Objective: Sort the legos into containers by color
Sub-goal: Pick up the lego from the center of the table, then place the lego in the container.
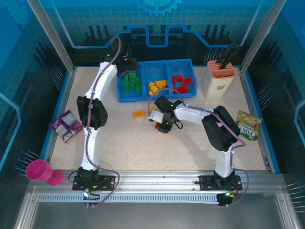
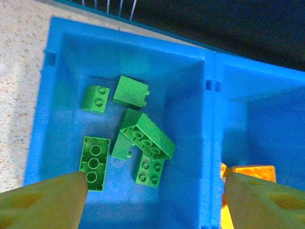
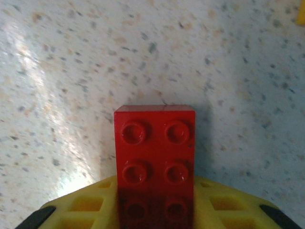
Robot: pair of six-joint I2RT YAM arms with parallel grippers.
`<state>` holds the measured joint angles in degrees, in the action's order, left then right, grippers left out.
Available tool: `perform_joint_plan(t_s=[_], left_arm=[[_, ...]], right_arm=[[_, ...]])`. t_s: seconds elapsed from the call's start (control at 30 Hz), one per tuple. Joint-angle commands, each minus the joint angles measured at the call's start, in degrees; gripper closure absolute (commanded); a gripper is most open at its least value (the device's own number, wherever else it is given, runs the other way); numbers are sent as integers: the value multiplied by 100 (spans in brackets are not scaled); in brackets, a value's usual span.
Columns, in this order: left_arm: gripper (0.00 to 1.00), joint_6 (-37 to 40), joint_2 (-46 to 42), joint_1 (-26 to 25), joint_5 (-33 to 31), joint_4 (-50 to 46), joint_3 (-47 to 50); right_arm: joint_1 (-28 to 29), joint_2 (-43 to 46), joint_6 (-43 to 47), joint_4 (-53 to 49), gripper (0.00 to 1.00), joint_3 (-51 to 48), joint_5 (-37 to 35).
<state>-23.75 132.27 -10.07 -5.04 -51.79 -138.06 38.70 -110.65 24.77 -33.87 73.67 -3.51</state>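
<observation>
Your right gripper (image 1: 164, 125) clamps the red brick (image 3: 155, 143) only by its end, so it may slip; the left gripper (image 2: 153, 191) stands apart.

Speckled table (image 1: 143, 143): tray (image 1: 157, 98), orange brick (image 1: 139, 113), packets (image 1: 66, 125)

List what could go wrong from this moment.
1. The right claw pinches just the near end of the red brick; it may swivel or slip out on lifting.
2. The loose orange brick lies beside that claw on the table; a swing toward the blue tray might knock it.
</observation>
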Motion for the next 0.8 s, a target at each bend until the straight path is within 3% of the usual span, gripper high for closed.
perform_joint_plan(t_s=[0.0,0.2,0.33,0.53,0.77], left_arm=[[23,310,-666,11,65,175,691],[23,548,-2477,5,-388,895,3205],[23,245,-3757,-62,-471,1040,4735],[22,-339,-5221,-449,-501,1116,6673],[21,-886,-5966,-864,-555,888,7583]], right_arm=[[7,309,-2,-514,69,237,-751],[-1049,1122,-549,-488,72,536,-381],[-1769,1104,-891,-258,72,1114,-109],[-2251,43,-855,-98,72,2419,-288],[-2530,-1594,-806,-503,74,4460,-302]])
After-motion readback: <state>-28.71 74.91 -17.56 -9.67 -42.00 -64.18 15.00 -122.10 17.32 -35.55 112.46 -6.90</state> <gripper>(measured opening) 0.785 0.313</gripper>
